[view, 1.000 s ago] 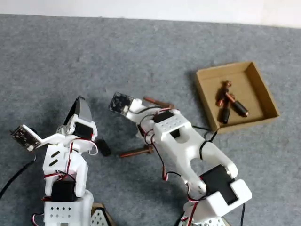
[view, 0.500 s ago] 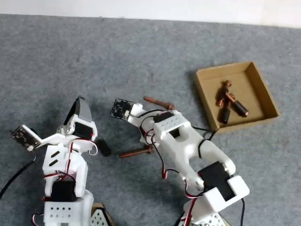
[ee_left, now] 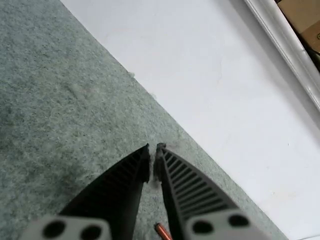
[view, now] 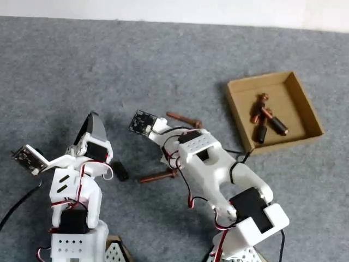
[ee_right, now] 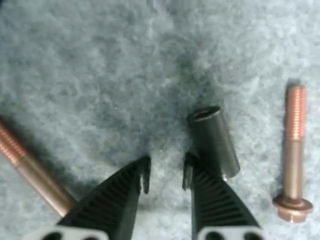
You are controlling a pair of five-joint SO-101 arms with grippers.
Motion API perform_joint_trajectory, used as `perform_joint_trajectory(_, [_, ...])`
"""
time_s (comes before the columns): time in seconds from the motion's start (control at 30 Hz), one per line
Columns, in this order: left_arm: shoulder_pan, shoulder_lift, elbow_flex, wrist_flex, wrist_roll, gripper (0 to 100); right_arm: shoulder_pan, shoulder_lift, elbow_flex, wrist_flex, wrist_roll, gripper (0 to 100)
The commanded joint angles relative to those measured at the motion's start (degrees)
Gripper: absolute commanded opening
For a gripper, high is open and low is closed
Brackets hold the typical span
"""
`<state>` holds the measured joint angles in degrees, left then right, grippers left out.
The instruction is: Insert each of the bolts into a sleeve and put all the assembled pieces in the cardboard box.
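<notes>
Right arm (view: 218,169), slight shift; dark sleeve (ee_right: 215,142) (hollow)

You have the cardboard box (view: 239,115) at the far right of the carpeted table (view: 82,65), with the assembled pieces (view: 265,117) lying inside it. One bolt (view: 184,118) lies just behind the right arm (view: 212,164), between that arm and the box. A second bolt (view: 158,176) lies between the two arms. A sleeve (view: 120,171) lies just right of the left arm (view: 76,180). At the right gripper (ee_right: 165,172), another sleeve (ee_right: 214,141) lies between both bolts.
</notes>
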<state>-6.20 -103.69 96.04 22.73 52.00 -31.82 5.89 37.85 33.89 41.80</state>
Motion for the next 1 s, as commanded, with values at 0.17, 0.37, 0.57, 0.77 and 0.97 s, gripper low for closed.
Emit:
perform_joint_trajectory(0.17, [-0.4,-0.8,0.6,-1.1,0.4,5,0.2,1.4,-0.1,-1.7,-0.6,0.5])
perform_joint_trajectory(0.37, [-0.4,-0.8,0.6,-1.1,0.4,5,0.3,1.4,-0.3,-1.7,-0.6,0.5])
perform_joint_trajectory(0.57, [-0.4,-0.8,0.6,-1.1,0.4,5,0.2,-7.0,0.0,-2.1,-2.5,0.5])
perform_joint_trajectory(0.77, [-0.3,-0.8,0.7,-1.1,0.4,5,1.5,-21.1,10.4,-9.5,-7.7,0.5])
perform_joint_trajectory(0.97, [-0.3,-0.8,0.7,-1.1,0.4,5,1.4,-32.1,21.3,-19.6,-10.6,0.5])
